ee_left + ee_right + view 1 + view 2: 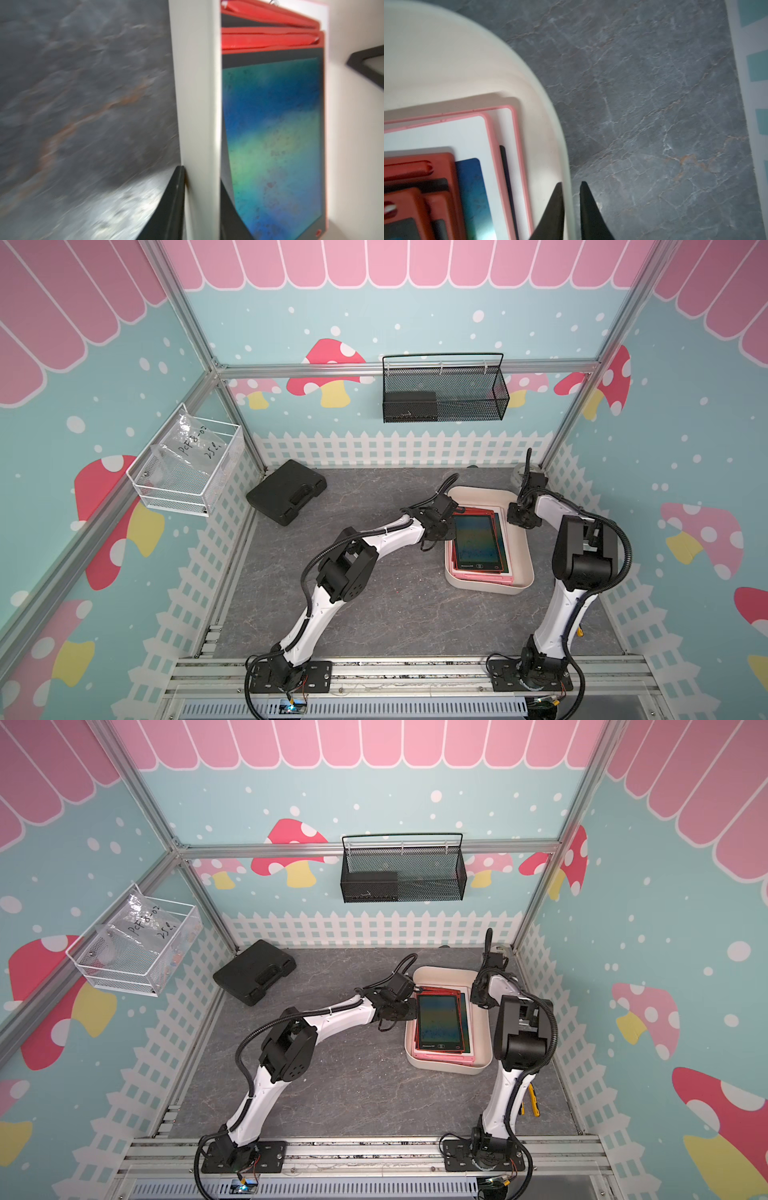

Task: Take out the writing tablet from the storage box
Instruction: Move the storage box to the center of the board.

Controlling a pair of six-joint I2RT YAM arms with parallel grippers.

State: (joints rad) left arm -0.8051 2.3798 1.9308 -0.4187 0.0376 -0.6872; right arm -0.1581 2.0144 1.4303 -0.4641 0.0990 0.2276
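Storage box (486,590): cream tub, sitting on the grey marbled tabletop (374,614).
Writing tablet (478,540): red-framed with a dark screen, lying flat on top of the stack inside the storage box, nearer its left wall.
Underlying stack: a second red-framed tablet (270,14) and pink-framed boards (467,133) are lying below it in the storage box.
Left gripper (201,176): its fingers are straddling the storage box's left wall; it cannot be told whether they are pinching it.
Right gripper (572,182): its narrowly set fingers are straddling the right wall near the far corner; a pinch cannot be confirmed.
Handling (judged): the tablet is probably light, thin and stiff, with a glossy screen that is likely slippery and easily marked.
Grip site (judged): the red frame edge is looking best, once one side is tipped up off the stack.
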